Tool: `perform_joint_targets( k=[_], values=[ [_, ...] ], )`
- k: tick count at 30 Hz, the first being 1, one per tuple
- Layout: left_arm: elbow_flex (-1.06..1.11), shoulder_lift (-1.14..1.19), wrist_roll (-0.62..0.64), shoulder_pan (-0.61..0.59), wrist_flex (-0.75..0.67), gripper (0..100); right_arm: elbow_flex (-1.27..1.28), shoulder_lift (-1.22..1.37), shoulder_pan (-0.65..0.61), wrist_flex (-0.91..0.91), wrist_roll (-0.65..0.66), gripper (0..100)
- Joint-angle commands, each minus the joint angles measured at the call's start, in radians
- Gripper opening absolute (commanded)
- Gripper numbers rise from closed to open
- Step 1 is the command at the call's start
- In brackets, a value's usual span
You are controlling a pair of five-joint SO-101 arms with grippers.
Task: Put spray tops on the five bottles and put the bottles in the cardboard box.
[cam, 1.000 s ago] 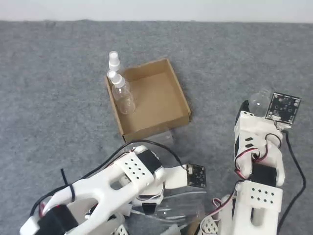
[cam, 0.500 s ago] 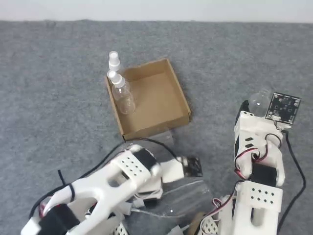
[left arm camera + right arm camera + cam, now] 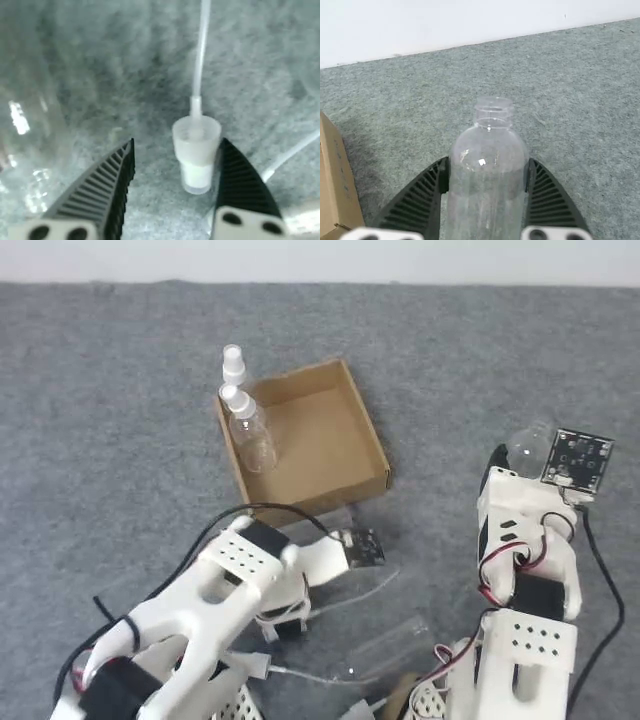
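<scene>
Two capped bottles [image 3: 250, 430] at the left wall of the cardboard box [image 3: 310, 502]. Farther right, near the box's front, left tool [image 3: 175, 149] spread wide, low over a spray top [image 3: 196, 150] lying on the grey surface [image 3: 120, 440], just beside one finger. Best centred before closing, gripped on the collar, clear of the thin tube [image 3: 201, 45]. Rightmost, right tool [image 3: 487, 167] clamped on an open-necked bottle [image 3: 487, 150]. Keep neck steady and pointing up for fitting the top.
</scene>
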Motion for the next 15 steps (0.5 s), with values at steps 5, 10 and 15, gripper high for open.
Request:
perform_joint_targets(
  k=[5,10,15],
  values=[
    [-0.127,-0.002,-0.011,-0.110,-0.012,22,-0.015,-0.021,-0.010,-0.022,-0.002,10.5],
    [-0.127,0.000,-0.011,-0.158,-0.012,22,-0.015,-0.021,-0.010,-0.022,-0.002,10.5],
    [-0.122,0.000,-0.003,-0.213,-0.005,22,-0.015,-0.021,-0.010,-0.022,-0.002,10.5]
  ],
)
